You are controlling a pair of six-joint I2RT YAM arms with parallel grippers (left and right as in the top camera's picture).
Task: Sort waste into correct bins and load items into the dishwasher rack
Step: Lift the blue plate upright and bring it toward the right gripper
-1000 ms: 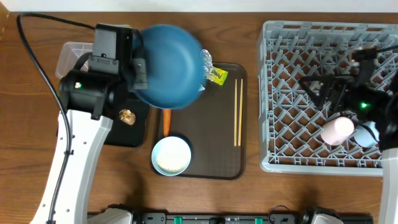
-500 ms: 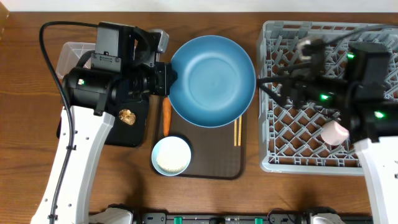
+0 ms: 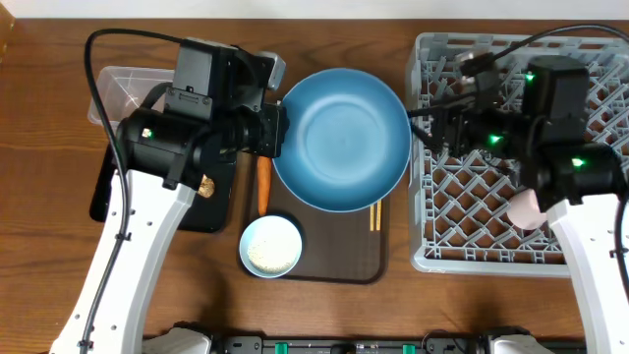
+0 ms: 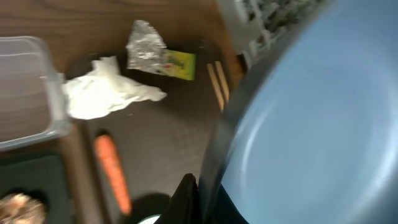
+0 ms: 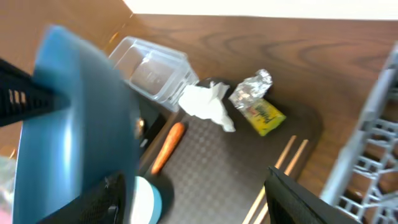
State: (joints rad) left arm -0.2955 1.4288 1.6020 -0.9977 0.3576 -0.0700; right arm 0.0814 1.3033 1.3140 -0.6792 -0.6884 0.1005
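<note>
My left claw is clamped on the plate's left rim, holding it above the tray; my right claw gapes empty beside its right edge.

We see a smooth blue plate with a soft sheen, and a dark brown serving tray that looks matt and finely textured. The table is grained wood and the chopsticks are pale wood. The rack is matt grey plastic, the tub is clear plastic, and the black tray is glossy. The foil is crumpled shiny metal, the tissue is soft crumpled paper, and the wrapper is glossy.
</note>
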